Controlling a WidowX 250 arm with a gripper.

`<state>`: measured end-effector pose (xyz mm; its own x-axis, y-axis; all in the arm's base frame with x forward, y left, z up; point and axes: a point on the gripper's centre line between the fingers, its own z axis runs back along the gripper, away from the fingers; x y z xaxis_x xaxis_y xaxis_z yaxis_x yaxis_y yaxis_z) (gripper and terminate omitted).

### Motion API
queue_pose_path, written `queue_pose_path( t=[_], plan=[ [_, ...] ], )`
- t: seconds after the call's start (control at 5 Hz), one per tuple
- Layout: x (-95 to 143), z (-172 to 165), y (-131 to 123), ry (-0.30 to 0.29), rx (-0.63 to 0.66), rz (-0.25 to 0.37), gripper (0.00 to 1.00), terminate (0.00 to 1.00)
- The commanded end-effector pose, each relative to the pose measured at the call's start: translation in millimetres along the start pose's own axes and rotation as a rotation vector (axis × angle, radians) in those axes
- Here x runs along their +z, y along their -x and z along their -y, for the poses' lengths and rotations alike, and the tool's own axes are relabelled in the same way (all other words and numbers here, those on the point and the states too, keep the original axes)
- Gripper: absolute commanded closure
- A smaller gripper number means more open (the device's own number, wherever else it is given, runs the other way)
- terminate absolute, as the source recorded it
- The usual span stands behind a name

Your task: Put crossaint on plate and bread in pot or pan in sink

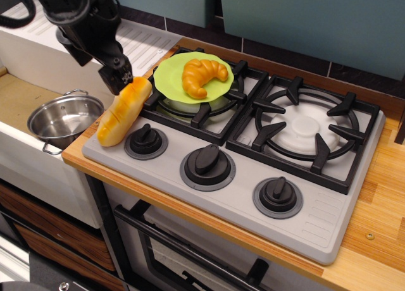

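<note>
The crossaint (pixel 202 76) lies on the lime-green plate (pixel 169 76), which rests on the back left burner. The bread (pixel 123 111) lies tilted on the stove's left edge, its upper end toward the plate. My gripper (pixel 119 81) hangs just left of the bread's upper end, close to it, open and holding nothing. The shiny steel pot (pixel 63 117) stands in the sink (pixel 16 98), left of the bread. My arm hides the tap.
The ribbed white drainboard (pixel 145 41) runs behind the sink. The grey stove (pixel 221 196) has three black knobs along its front and a second burner grate (pixel 307 130) to the right. A wooden counter (pixel 380 196) borders the stove.
</note>
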<state>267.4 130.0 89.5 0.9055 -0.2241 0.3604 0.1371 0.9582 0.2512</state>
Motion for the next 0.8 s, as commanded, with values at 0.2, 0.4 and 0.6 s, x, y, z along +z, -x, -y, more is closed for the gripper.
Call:
queue_pose_path(
  t=[0.2, 0.4, 0.6],
  plan=[
    [-16, 0, 11, -0.004, 0.144, 0.015, 0.00, 0.00],
    [-28, 6, 15, 0.032, 0.160, 0.032, 0.00, 0.00],
    [-37, 14, 17, 0.047, 0.171, 0.055, 0.00, 0.00]
  ],
)
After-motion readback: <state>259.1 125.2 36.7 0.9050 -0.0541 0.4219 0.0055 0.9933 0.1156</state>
